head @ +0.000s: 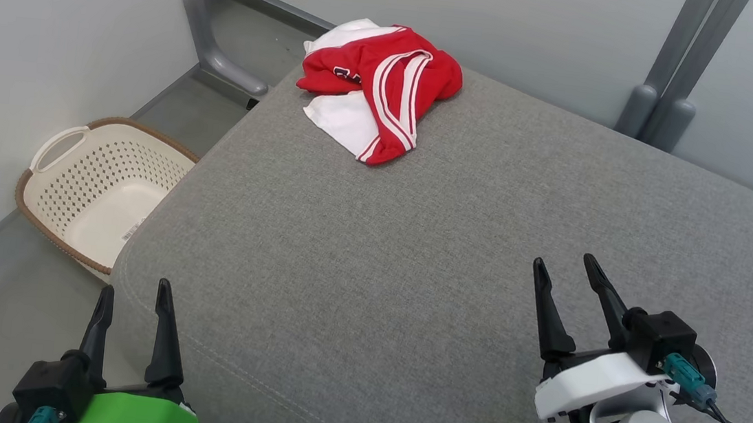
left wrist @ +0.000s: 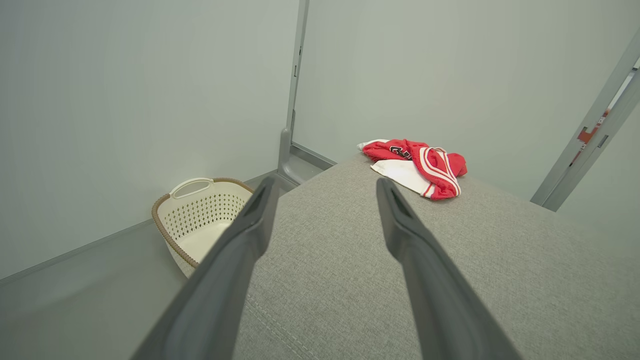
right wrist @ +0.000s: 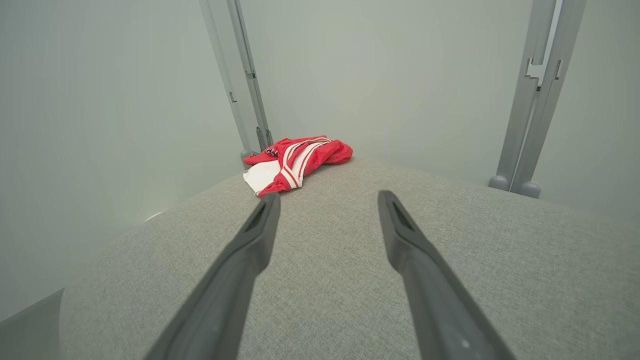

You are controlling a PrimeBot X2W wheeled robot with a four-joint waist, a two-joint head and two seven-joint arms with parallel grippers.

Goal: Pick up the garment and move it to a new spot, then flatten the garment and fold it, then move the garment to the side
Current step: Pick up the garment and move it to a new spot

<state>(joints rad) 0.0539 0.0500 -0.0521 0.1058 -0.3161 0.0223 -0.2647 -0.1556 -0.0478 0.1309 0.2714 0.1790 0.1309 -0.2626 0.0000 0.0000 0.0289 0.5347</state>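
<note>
Head view: the crumpled red-and-white garment [head: 378, 91] is seen at the far left corner of the grey cushion [head: 413, 256], untouched.
Well short of it, the left gripper [head: 136, 286] and right gripper [head: 564, 260] are poised with fingers [head: 164, 336] spread wide and empty. A reach is judged needed, and a raised red fold is best pinched. The pale basket [head: 85, 183] on the floor and a grey frame leg [head: 216, 51] lie beside that corner, so a drag off the edge is to be avoided.

Matt woven grey cushion [head: 454, 260]; soft cloth garment [head: 378, 84]; perforated plastic basket [head: 99, 188], wicker-like rim
</note>
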